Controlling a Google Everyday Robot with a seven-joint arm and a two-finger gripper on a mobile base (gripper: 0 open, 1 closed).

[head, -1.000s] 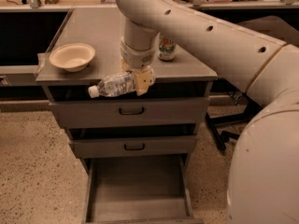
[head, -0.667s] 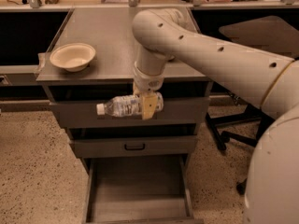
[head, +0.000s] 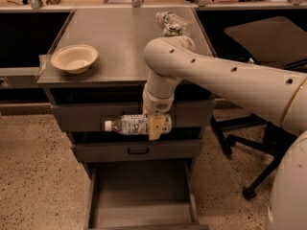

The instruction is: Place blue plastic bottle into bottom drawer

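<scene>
Far left on the grey cabinet top (head: 120, 37): a cream bowl (head: 74, 58), upright, near the front-left corner, nothing touching it.

Below that, cabinet front w/ 2 upper drawers shut. The middle drawer (head: 110, 152) has a black handle (head: 137, 151).

The blue plastic bottle (head: 134, 124) is off the top, held in the air in front of the upper drawer face. It lies horizontal, white cap pointing left, label approx mid-body. It sits just above the middle drawer's handle and over the bottom drawer (head: 139, 193), well apart from it, not inside.

The bottom drawer is pulled out toward the camera, flat grey tray floor showing, side walls visible L & R.

The gripper (head: 156, 127) points down from the wrist and is clamped on the bottle's right (base) end. One tan finger pad (head: 156, 125) lies flat across the near side of the bottle; the other finger is behind, hidden.

The white arm (head: 225, 78) comes in from the right, bends at an elbow over the cabinet's front edge, then drops to the wrist.

Behind the elbow, at the back of the top: a small clear bottle (head: 169, 18) lying down, and a can (head: 171, 29) just beside it, partly hidden by the arm.

Far right: a black office chair (head: 254, 128) on the speckled floor (head: 38, 176), and the robot's white body at the bottom-right corner.
</scene>
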